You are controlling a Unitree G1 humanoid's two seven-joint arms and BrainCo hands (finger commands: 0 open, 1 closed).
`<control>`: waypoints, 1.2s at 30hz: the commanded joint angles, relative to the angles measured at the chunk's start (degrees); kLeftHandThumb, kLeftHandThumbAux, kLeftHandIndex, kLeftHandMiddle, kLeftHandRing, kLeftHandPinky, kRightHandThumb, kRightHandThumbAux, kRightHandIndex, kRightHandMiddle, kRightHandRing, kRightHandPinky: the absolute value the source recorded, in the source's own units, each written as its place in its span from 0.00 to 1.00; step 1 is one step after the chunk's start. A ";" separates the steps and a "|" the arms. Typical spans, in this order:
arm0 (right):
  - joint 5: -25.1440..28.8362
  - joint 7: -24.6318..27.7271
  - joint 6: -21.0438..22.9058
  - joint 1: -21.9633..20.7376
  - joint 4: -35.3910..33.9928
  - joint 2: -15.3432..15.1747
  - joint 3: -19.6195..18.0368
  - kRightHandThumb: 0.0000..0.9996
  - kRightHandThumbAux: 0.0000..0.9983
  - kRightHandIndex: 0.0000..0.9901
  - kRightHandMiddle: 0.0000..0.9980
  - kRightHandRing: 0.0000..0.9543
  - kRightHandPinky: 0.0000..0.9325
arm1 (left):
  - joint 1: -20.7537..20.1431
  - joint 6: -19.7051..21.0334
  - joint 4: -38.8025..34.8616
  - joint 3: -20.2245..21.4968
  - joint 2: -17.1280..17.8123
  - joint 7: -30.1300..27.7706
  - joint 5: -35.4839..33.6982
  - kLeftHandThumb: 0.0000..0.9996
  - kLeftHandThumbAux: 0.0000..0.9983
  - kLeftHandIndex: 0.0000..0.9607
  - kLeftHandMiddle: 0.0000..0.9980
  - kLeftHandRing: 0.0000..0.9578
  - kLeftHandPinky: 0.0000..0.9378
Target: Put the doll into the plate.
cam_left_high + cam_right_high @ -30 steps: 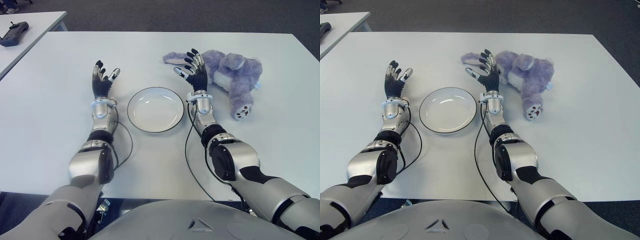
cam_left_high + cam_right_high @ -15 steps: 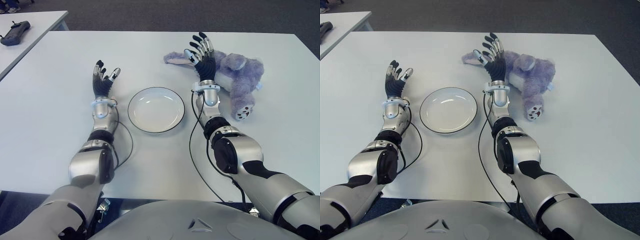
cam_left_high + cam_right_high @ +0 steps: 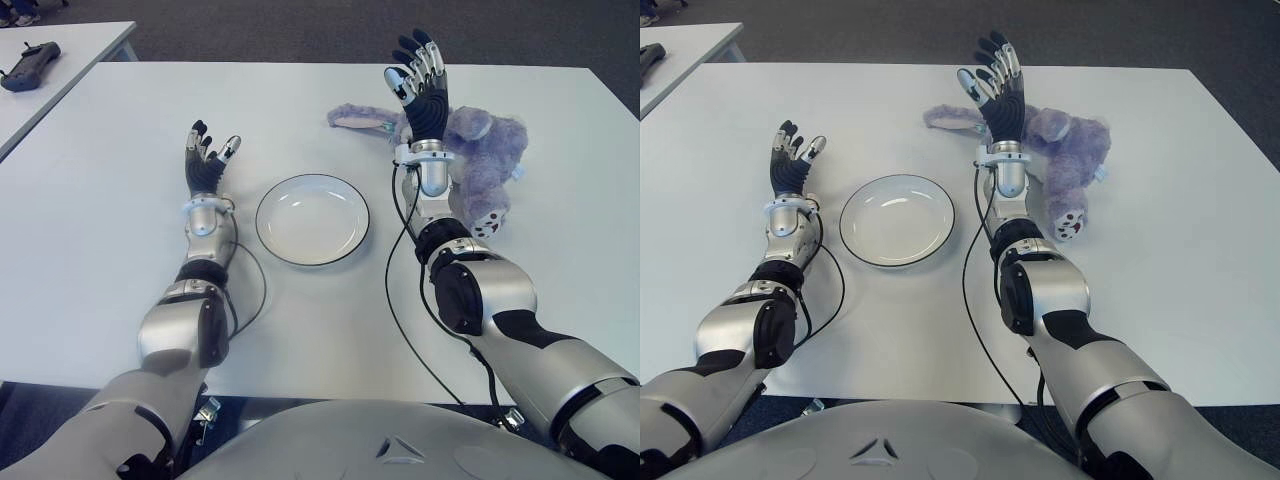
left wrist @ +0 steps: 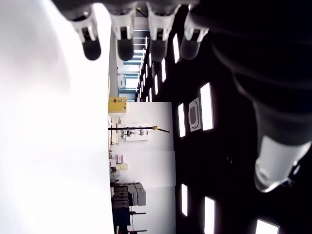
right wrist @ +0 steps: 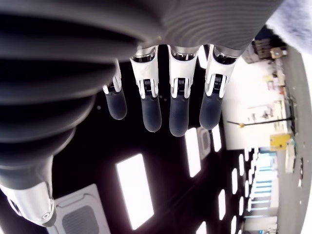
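So far nothing of the task is done. Left to right across the white table point(image 3: 100, 200): my left hand point(image 3: 207, 160) shows left of the plate, palm inward, fingers loosely spread, holding nothing. The white plate point(image 3: 312, 219) with its dark rim sits mid-table, bare inside. My right hand point(image 3: 422, 85) is raised, fingers point(image 5: 178, 109) extended and slightly fanned, empty; it shows in front of the purple plush doll point(image 3: 478, 160), which lies on the table to the right of the plate, apart from it, one long ear stretched toward the left behind my wrist. Whether my hand is over the doll or short of it, I cannot tell.

Left to do, by my reckoning: lower onto the doll, close around it, carry it leftward, release over the plate.

Against a second ago: right hand was low beside the plate's right edge, just at the doll's near side; since then it has lifted and swung farther out toward the doll. Doll, plate and left hand unchanged.
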 commanded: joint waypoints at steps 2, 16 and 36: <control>-2.00 -1.40 1.57 -4.91 0.40 -1.87 1.67 0.16 0.61 0.08 0.15 0.16 0.16 | 13.25 4.21 9.47 -0.01 -8.30 -0.33 -0.71 0.00 0.67 0.03 0.01 0.00 0.00; -19.24 -14.15 8.00 -8.00 0.82 -12.45 13.49 0.20 0.71 0.02 0.07 0.09 0.12 | 13.08 4.25 9.56 0.41 -8.43 -0.40 -1.08 0.00 0.67 0.03 0.02 0.00 0.02; -33.40 -20.82 21.59 -13.91 3.58 -21.04 26.47 0.01 0.53 0.04 0.04 0.03 0.00 | 12.84 4.32 9.69 0.46 -8.51 -0.52 -0.99 0.00 0.66 0.03 0.02 0.01 0.01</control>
